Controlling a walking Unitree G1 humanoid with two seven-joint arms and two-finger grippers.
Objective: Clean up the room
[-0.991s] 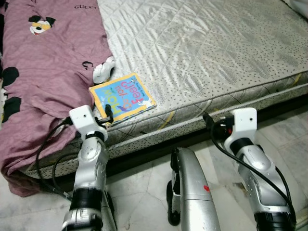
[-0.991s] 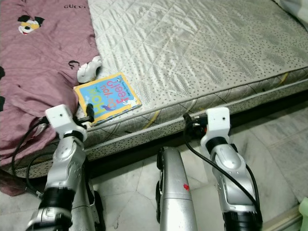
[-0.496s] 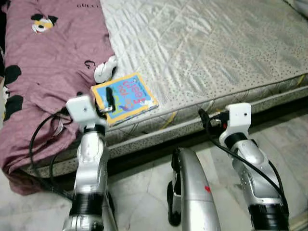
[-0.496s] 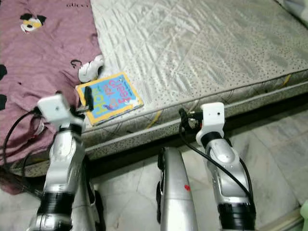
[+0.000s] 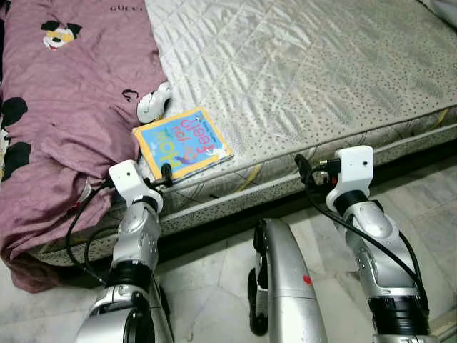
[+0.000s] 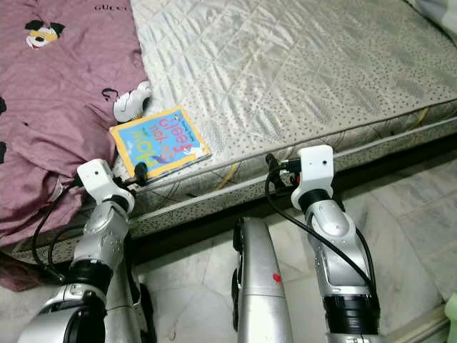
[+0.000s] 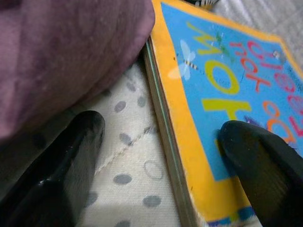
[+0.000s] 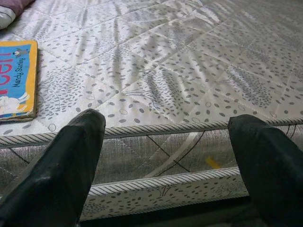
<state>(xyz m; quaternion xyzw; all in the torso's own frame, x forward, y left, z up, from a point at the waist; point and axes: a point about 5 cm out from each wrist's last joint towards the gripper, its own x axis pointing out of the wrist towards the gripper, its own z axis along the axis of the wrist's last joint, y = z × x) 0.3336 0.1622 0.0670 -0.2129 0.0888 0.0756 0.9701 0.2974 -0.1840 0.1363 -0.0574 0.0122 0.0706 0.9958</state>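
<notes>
Left gripper [image 7: 161, 142] stretched forward from a raised silver forearm, fingers spread wide over the near corner of the board book [image 5: 182, 143]: one finger [image 7: 265, 161] lying on the blue cover, the other [image 7: 61, 156] down on the mattress [image 5: 300, 78] beside the book's edge, nothing clamped. Right gripper [image 8: 165, 156] held level in front of the mattress side, fingers also wide apart and empty, piped seam straight ahead, book well off to one side of it. Just past the left fingertips, the book flat near the mattress edge, thick pages, yellow border, blue cover with coloured lettering. Beyond the book, a small white and black soft item [image 5: 153, 104], partly tucked at the edge of the mauve cartoon-print blanket [image 5: 64, 107], which lies crumpled hard against the book's left side and drapes over the bed's corner. Mattress cover quilted in diamonds, pale and satiny with grey dots. Below the arms, pale marble-veined floor tiles [image 5: 214, 279].
</notes>
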